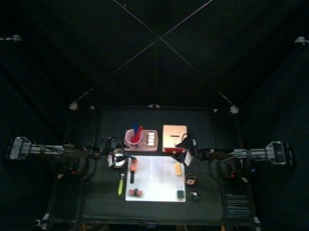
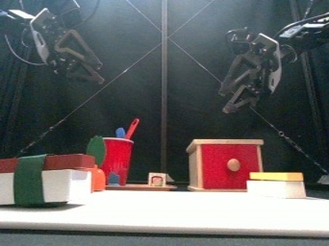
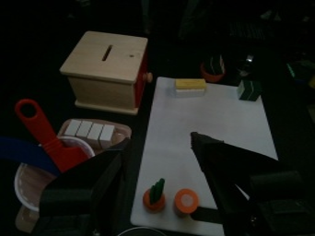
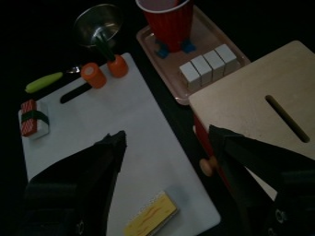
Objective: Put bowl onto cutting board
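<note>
The small metallic bowl sits on the black table just off a corner of the white cutting board, next to the red cup. From above, the bowl is a ring beside the board's left edge. My left gripper is open and holds nothing; it hangs high over the left side. The bowl barely shows in the left wrist view. My right gripper is also open and holds nothing, raised high on the right.
A tray of white blocks holds the red cup. A wooden box stands at the back. On the board lie orange carrot pieces, a green-banded roll and a yellow block.
</note>
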You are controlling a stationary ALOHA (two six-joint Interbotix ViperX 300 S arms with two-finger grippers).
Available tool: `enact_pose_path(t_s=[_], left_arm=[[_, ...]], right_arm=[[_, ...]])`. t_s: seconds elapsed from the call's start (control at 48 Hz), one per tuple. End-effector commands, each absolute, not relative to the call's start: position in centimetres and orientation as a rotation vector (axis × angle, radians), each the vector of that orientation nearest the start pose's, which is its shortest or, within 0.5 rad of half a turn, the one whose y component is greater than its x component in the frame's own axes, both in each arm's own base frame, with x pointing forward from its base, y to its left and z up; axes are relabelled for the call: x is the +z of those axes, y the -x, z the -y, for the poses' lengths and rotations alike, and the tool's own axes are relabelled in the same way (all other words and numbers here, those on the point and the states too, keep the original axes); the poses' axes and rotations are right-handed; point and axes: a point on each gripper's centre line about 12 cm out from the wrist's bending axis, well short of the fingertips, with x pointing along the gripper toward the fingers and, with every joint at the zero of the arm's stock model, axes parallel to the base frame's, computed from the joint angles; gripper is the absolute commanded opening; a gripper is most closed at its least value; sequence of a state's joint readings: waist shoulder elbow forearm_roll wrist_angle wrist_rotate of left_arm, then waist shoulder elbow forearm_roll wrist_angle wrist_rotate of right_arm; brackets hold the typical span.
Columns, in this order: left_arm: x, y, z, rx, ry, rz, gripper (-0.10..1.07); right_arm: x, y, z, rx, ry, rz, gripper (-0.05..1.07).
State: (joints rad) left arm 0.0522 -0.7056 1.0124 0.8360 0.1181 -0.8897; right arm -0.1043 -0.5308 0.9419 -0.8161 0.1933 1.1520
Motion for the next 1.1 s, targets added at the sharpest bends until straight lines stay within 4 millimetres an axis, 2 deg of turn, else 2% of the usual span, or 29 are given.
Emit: enact_pose_path(t_s=[0.0,0.125,0.333,0.417,0.646,0.958,1.083], left_arm=[[26.2,-24.5,-2.7,0.164,0.050,-0.378,0.89],[26.7,-23.9,-3.3,0.223,0.068,-0.388,0.89],[26.2,-20.4,-5.7,0.502,0.114,-0.585,0.90],[24.8,-19.4,-6.0,0.558,0.132,-0.679,0.90],[21.4,-18.4,-5.2,0.583,0.379,-0.824,0.91],[17.4,-16.8,-6.5,0.681,0.400,-0.969,0.91],[16.0,-16.7,-6.3,0.685,0.442,-1.014,0.91]], right_arm=[[24.0,-27.2,4.5,-0.326,-0.327,-0.481,1.00],[24.1,-27.3,4.5,-0.326,-0.329,-0.480,1.00],[24.0,-27.2,4.5,-0.325,-0.322,-0.483,1.00],[24.0,-27.2,4.6,-0.327,-0.326,-0.484,1.00],[23.8,-27.1,5.0,-0.351,-0.363,-0.486,1.00],[23.0,-27.1,5.4,-0.367,-0.365,-0.508,1.00],[22.6,-27.0,5.4,-0.369,-0.366,-0.520,1.00]])
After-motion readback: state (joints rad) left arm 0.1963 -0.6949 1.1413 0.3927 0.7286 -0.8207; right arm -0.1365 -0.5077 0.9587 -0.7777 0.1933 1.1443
